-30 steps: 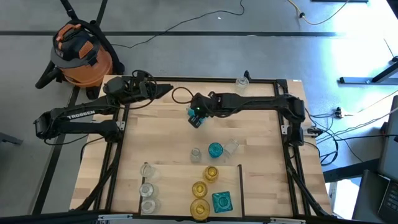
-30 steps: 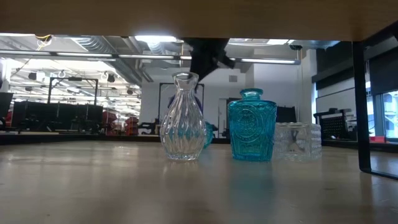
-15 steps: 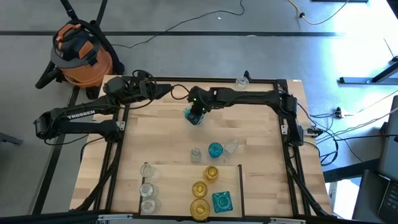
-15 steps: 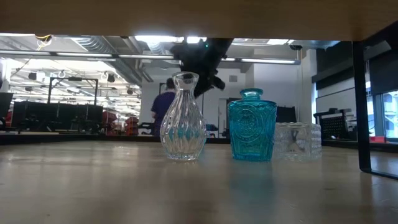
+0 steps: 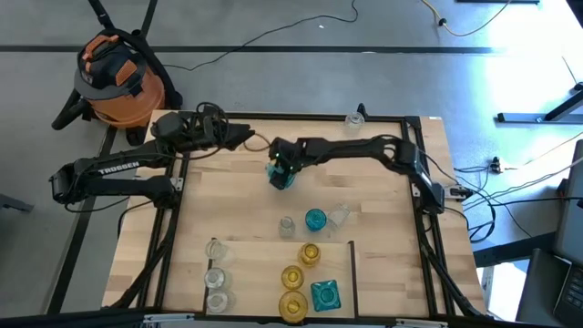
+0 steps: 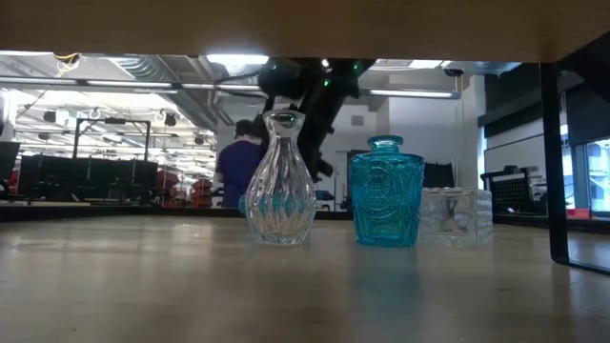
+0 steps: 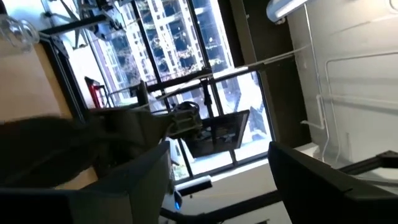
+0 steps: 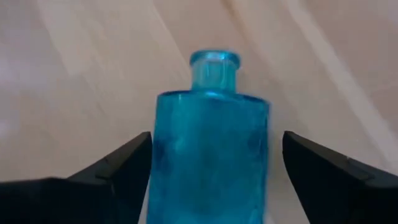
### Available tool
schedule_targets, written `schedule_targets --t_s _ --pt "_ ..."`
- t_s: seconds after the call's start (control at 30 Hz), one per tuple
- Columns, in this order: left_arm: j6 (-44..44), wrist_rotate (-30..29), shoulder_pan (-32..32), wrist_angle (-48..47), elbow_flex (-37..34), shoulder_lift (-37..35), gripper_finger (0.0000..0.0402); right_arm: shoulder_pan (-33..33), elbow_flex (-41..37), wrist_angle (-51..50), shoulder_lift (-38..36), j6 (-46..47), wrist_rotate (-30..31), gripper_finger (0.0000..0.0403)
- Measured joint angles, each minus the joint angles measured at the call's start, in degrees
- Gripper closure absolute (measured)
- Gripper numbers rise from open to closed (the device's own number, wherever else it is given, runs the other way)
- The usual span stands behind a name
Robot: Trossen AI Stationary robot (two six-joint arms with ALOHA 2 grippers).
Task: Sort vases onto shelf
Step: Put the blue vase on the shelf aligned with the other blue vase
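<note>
A small teal-blue vase (image 8: 213, 143) rests on the bare wood at mid-table (image 5: 280, 176), its neck (image 8: 214, 67) pointing away from my right gripper. Whether it lies or stands I cannot tell. My right gripper (image 8: 214, 186) (image 5: 283, 167) slants down over it, open, one finger on each side of the vase's body with a gap to each. My left gripper (image 5: 248, 136) (image 7: 217, 186) hovers open at the table's far left. On the shelf (image 5: 264, 264) at the near edge stand clear vases (image 5: 215, 275), amber vases (image 5: 292, 290) and a square teal one (image 5: 325, 293).
Three loose vases stand mid-table: clear (image 6: 279, 181), round teal (image 6: 386, 191), square clear (image 6: 457, 217). Another clear vase (image 5: 354, 118) sits at the far edge. Black frame rails (image 5: 414, 182) border the table. An orange vacuum (image 5: 117, 77) stands on the floor, and a person (image 6: 235, 171) is far behind.
My right gripper has come down and a little toward the table's left edge onto the teal vase, tipping more steeply downward, and its fingers have opened wide around it. The left arm has stayed in place.
</note>
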Motion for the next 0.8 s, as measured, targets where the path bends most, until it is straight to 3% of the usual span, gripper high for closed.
schedule_targets --t_s 0.2,0.57,0.8 --pt "-0.2 0.6 -0.3 0.0 0.0 0.0 0.0140 0.8 0.1 1.7 1.9 0.8 0.6 0.0170" --pt "0.0 1.4 -4.7 0.0 0.0 0.0 0.0140 5.0 -0.1 6.4 -3.1 0.3 -2.3 0.0171" --pt "1.8 5.0 -6.8 0.2 0.0 0.0 0.0140 11.9 -0.1 7.5 -12.3 2.2 10.7 0.0171"
